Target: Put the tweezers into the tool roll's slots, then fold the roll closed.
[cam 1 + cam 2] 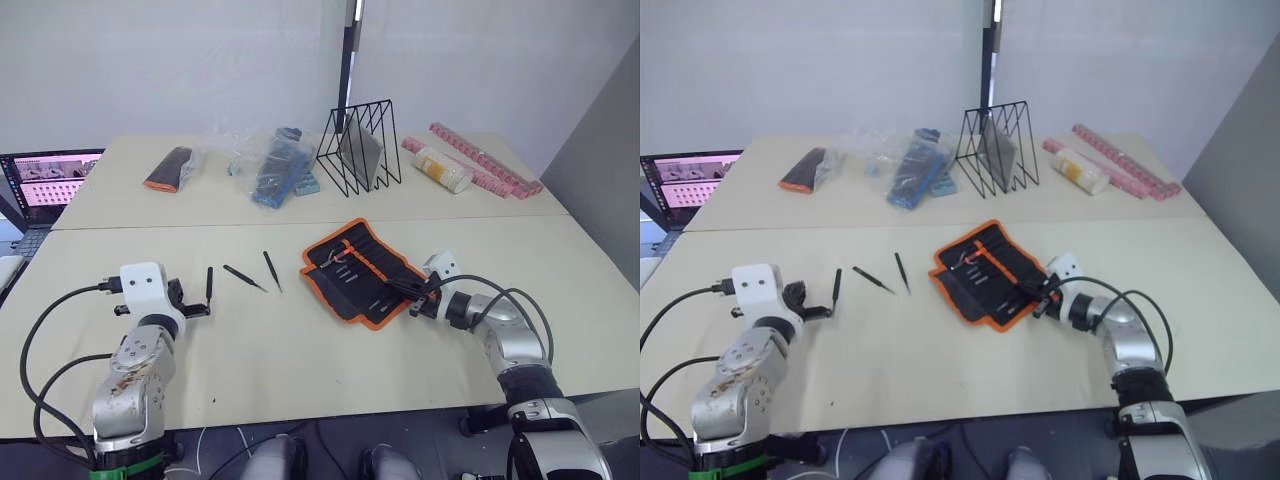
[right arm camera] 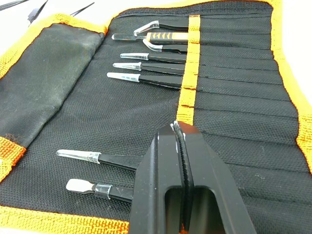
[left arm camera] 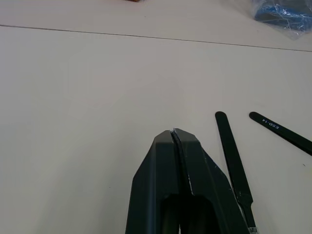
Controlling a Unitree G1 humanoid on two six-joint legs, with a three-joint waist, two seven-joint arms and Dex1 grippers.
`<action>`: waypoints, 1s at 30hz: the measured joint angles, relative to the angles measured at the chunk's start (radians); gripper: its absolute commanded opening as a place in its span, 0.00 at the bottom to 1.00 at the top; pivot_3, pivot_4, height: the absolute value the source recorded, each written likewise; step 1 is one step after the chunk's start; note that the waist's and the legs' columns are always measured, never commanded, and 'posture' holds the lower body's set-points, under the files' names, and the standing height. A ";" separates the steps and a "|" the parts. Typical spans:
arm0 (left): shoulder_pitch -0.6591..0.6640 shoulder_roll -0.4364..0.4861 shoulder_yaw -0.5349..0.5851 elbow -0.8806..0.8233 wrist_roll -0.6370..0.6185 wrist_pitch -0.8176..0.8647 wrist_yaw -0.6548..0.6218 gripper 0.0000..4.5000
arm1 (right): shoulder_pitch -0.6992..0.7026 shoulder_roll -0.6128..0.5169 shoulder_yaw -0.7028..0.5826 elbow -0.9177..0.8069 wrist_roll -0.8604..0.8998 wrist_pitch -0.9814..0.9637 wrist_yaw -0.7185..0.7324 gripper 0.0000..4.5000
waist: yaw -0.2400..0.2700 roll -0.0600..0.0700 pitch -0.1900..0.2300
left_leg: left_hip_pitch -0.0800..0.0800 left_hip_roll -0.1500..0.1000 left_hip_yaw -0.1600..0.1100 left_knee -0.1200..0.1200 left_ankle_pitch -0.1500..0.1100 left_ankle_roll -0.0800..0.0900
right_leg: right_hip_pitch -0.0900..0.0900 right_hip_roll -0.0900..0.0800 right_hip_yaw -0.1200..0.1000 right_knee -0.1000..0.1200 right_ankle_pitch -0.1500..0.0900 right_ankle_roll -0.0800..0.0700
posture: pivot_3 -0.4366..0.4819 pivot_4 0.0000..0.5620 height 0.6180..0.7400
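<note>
Right gripper (image 2: 178, 127): fingers pressed together, empty, over the open roll (image 1: 362, 268), several tweezers already slotted. Left gripper (image 3: 173, 131): closed, empty, well left of roll, just beside three loose tweezers (image 1: 209, 283). Step: slotting. Next, likely: open and pick one.

Tool roll (image 1: 362, 271): black fabric, orange edge binding, one orange strip across the slot rows. It lies unrolled and flat on the desk, set at a slant, at about 1 o'clock from me.

Tweezers in the roll (image 2: 146, 66): slim, black, clear-capped tips, several seated side by side in the slots, two more (image 2: 97, 158) lower down.

Loose tweezers (image 1: 245, 278): three, black and pointed, flat on the desk at 9 o'clock from the roll, well apart from it.
</note>
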 measured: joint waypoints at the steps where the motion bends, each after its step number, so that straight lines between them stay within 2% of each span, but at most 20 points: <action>1: 0.000 -0.009 0.001 -0.012 -0.008 0.012 0.001 0.33 | 0.001 0.000 0.000 -0.002 0.000 0.000 -0.002 0.00 | 0.000 0.000 0.000 | 0.000 0.000 0.000 0.000 0.000 0.000 | 0.000 0.000 0.000 0.000 0.000 0.000 | 0.48 0.27 0.71; 5: 0.000 -0.020 -0.017 -0.058 -0.006 0.062 0.024 0.62 | 0.006 0.000 0.000 -0.009 0.000 0.000 -0.008 0.00 | 0.001 -0.001 0.001 | 0.000 0.000 0.000 0.000 0.000 0.000 | 0.000 0.000 0.000 0.000 0.000 0.000 | 0.48 0.27 0.71; 11: 0.024 -0.068 -0.085 -0.069 0.002 0.118 0.049 0.62 | 0.008 0.000 0.002 -0.012 0.000 0.000 -0.009 0.00 | 0.001 -0.001 0.001 | 0.000 0.000 0.000 0.000 0.000 0.000 | 0.000 0.000 0.000 0.000 0.000 0.000 | 0.48 0.27 0.71; 19: 0.025 -0.075 -0.132 -0.071 0.043 0.121 0.067 0.62 | 0.007 0.000 0.003 -0.010 0.000 -0.001 -0.009 0.00 | 0.001 -0.001 0.001 | 0.000 0.000 0.000 0.000 0.000 0.000 | 0.000 0.000 0.000 0.000 0.000 0.000 | 0.48 0.27 0.71; 22: -0.006 -0.088 -0.138 -0.037 0.065 0.121 0.081 0.44 | 0.006 0.000 0.001 -0.004 0.000 -0.003 -0.010 0.00 | 0.006 0.000 0.000 | 0.000 0.000 0.000 0.000 0.000 0.000 | 0.001 0.000 0.000 0.000 0.000 0.000 | 0.48 0.27 0.71; 27: -0.029 -0.106 -0.137 -0.011 0.080 0.121 0.090 0.07 | 0.006 0.000 0.001 -0.001 -0.002 -0.004 -0.011 0.00 | 0.014 0.000 0.000 | 0.000 0.000 0.000 0.000 0.000 0.000 | 0.001 -0.001 0.000 0.000 0.000 0.000 | 0.48 0.27 0.71; 28: -0.031 -0.109 -0.136 -0.011 0.080 0.120 0.090 0.01 | 0.006 0.000 0.001 -0.001 -0.002 -0.004 -0.011 0.00 | 0.018 0.000 0.000 | 0.000 0.000 0.000 0.000 0.000 0.000 | 0.001 -0.001 0.000 0.000 0.000 0.000 | 0.48 0.27 0.71; 30: -0.032 -0.114 -0.133 -0.010 0.079 0.118 0.087 0.01 | 0.006 0.000 0.001 -0.003 -0.002 -0.005 -0.014 0.00 | 0.021 0.000 0.000 | 0.000 0.000 0.000 0.000 0.000 0.000 | 0.001 -0.001 0.000 0.000 0.000 0.000 | 0.48 0.27 0.71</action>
